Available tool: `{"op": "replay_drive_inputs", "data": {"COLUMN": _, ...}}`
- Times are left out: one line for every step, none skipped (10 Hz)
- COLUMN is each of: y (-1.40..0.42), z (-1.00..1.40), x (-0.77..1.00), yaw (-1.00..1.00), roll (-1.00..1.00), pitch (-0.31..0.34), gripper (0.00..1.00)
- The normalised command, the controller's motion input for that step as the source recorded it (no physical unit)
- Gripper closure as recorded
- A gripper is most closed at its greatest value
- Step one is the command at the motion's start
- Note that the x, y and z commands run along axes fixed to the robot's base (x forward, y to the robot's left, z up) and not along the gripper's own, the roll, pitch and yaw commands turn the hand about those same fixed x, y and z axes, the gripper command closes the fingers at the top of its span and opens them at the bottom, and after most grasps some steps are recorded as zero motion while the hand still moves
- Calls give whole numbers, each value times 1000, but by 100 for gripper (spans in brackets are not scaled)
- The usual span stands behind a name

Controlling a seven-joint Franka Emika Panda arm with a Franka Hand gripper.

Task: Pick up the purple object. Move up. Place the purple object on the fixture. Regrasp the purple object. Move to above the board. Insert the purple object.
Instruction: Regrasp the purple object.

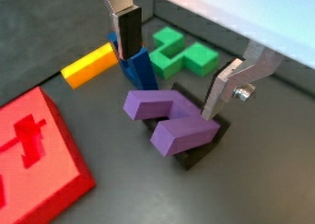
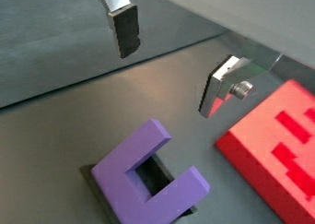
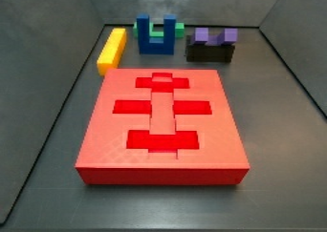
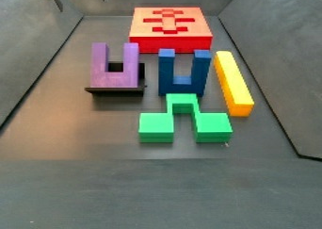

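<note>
The purple object (image 1: 182, 131) is a U-shaped block lying on the dark fixture (image 1: 197, 157), prongs towards the red board. Both side views show it the same way, the purple object (image 4: 116, 68) on the fixture (image 4: 113, 89) and the purple object (image 3: 215, 35) on the fixture (image 3: 211, 52). My gripper (image 1: 176, 66) hangs above the block, open, with nothing between its fingers (image 1: 127, 34). In a wrist view the gripper (image 2: 172, 62) is well clear of the purple object (image 2: 147, 172). The red board (image 3: 163, 121) lies flat with cross and bar recesses; it also shows as the board (image 4: 172, 25) and the board (image 2: 277, 145).
A blue U-shaped block (image 4: 184, 73) stands right beside the purple one. A yellow bar (image 4: 233, 82) lies past the blue block, and a green block (image 4: 183, 120) lies in front. Dark walls enclose the floor (image 3: 281, 131).
</note>
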Motion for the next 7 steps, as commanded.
{"op": "replay_drive_inputs", "data": {"y": -214, "z": -29, "x": 0, "yaw": 397, "roll": 1000, "pitch": 0, "gripper": 0}}
{"op": "replay_drive_inputs", "data": {"y": -206, "z": -34, "x": 0, "yaw": 409, "roll": 997, "pitch": 0, "gripper": 0}}
{"op": "replay_drive_inputs", "data": {"y": -220, "z": -46, "x": 0, "yaw": 414, "roll": 957, "pitch": 0, "gripper": 0}}
{"op": "replay_drive_inputs", "data": {"y": -234, "z": -57, "x": 0, "yaw": 409, "roll": 951, "pitch": 0, "gripper": 0}}
{"op": "replay_drive_inputs", "data": {"y": -234, "z": -60, "x": 0, "yaw": 409, "roll": 954, "pitch": 0, "gripper": 0}}
{"op": "replay_drive_inputs", "data": {"y": -231, "z": -63, "x": 0, "yaw": 411, "roll": 946, "pitch": 0, "gripper": 0}}
{"op": "replay_drive_inputs", "data": {"y": -240, "z": -71, "x": 0, "yaw": 411, "roll": 929, "pitch": 0, "gripper": 0}}
